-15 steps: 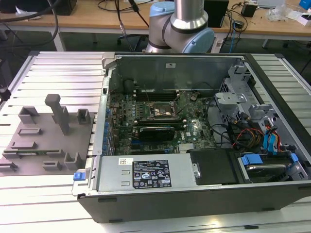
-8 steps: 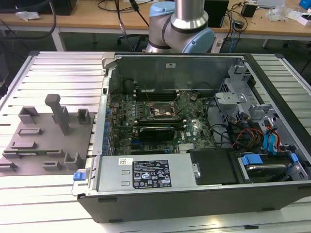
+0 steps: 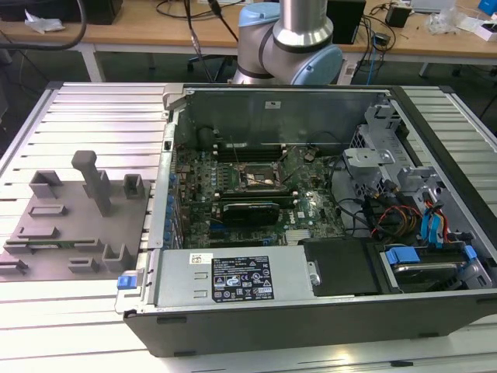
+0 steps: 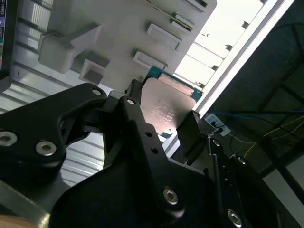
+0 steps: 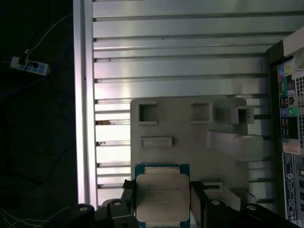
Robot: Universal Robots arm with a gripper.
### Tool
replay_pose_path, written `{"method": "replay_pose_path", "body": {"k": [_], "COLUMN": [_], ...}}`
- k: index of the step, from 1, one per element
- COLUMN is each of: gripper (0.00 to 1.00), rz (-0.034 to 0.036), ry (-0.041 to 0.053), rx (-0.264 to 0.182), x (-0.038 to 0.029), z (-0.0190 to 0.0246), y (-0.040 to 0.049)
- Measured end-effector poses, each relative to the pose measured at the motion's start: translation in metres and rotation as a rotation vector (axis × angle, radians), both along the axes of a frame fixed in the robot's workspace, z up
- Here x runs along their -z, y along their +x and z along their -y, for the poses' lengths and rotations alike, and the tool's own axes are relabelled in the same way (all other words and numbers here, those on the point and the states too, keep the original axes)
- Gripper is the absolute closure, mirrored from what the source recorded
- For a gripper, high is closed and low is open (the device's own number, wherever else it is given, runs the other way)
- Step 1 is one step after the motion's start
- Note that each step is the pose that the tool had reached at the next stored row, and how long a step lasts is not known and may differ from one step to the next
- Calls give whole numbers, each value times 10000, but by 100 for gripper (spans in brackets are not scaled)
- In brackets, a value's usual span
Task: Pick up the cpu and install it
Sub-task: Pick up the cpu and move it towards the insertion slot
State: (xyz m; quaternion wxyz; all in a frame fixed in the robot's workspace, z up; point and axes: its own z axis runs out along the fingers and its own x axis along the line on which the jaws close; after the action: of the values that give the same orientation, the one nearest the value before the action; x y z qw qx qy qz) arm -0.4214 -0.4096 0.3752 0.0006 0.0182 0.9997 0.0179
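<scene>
I find the cpu [image 5: 162, 202] clamped flat between the jaws, held clear above the grey fixture plate [image 5: 185, 147] on the slatted tabletop [image 5: 180, 61]; pick-up judged complete, installation outstanding, requiring square, level alignment over the motherboard socket [image 3: 260, 177].

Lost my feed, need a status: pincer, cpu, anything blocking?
Pincer shut on the cpu. Cpu held above the grey fixture plate, metal top showing. Computer case open; nothing seen in the way.

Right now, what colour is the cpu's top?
The cpu is silvery-grey; best in the first wrist view.
</scene>
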Motion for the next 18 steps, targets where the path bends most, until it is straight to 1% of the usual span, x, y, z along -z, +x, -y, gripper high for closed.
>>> {"method": "replay_pose_path", "body": {"k": [2, 4, 12, 16, 18], "gripper": [45, 45, 45, 45, 45], "rz": [1, 4, 13, 27, 30], "ry": [-1, 0, 0, 0, 0], "rx": [-1, 0, 0, 0, 0], "x": [-40, -97, -283, -406, -428], "z": [-1, -3, -5, -6, -6], "y": [1, 1, 1, 1, 0]}}
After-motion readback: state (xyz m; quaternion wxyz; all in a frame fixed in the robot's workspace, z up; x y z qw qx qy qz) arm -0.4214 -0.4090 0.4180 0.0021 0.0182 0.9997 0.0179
